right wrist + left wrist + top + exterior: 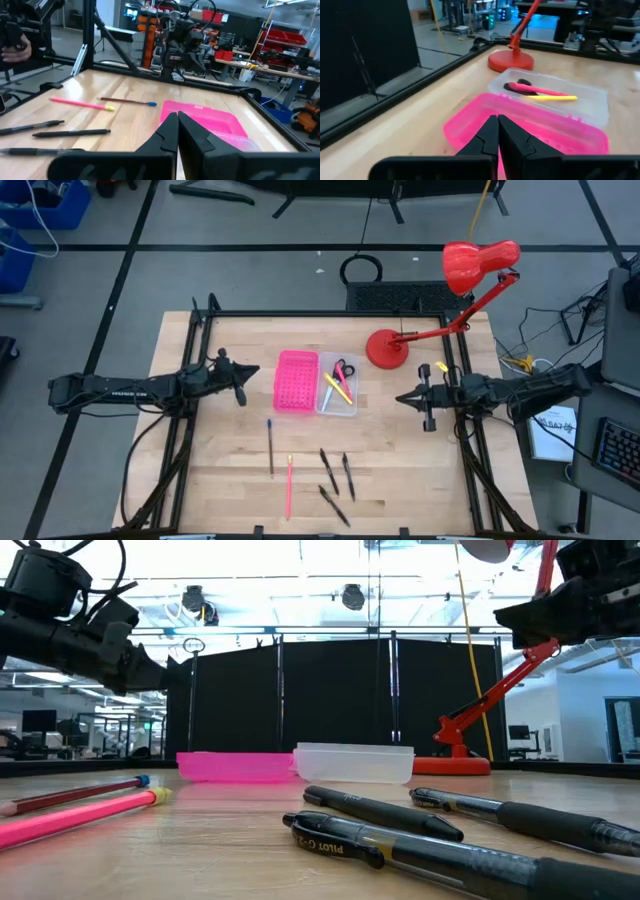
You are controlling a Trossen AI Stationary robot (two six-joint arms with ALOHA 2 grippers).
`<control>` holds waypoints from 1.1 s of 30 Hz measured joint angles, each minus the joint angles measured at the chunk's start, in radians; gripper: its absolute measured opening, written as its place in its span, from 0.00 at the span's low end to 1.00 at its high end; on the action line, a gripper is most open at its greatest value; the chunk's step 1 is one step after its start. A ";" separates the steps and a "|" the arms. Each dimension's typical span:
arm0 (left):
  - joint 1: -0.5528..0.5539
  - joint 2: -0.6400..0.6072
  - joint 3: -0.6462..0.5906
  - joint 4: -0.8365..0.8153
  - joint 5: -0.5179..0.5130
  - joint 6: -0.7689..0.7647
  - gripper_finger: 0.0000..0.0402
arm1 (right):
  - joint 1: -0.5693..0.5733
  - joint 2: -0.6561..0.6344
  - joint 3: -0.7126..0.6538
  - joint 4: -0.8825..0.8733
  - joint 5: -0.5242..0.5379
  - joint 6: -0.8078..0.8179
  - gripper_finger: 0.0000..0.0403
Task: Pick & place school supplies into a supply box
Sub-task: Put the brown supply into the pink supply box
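The supply box (350, 408), a translucent tray, sits mid-table and holds black-handled scissors (343, 368), a pink pen (540, 90) and a yellow pen (552, 98). Loose on the near half of the table lie a blue-tipped pencil (270, 445), a pink pencil (289, 485) and three black pens (328, 470). My left gripper (255, 372) hangs shut above the table, just left of the pink perforated tray (297, 381). My right gripper (400, 397) hangs shut to the right of the box. Both point level toward the middle and hold nothing.
The pink perforated tray lies flat against the box's left side. A red desk lamp stands with its base (385, 348) at the far right, its arm reaching over the table's right edge. A black frame rail (320, 314) runs round the table.
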 joint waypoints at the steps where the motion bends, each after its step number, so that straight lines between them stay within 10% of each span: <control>1: 0.000 0.000 0.000 0.000 -0.003 -0.001 0.02 | 0.000 -0.015 0.000 -0.008 0.000 -0.007 0.00; 22: -0.206 0.192 0.272 -0.412 -0.251 -0.344 0.01 | 0.000 -0.057 -0.035 0.042 -0.077 -0.204 0.00; 33: -0.461 0.700 0.785 -1.144 -0.263 -1.160 0.00 | 0.000 -0.056 -0.036 -0.011 -0.077 -0.104 0.00</control>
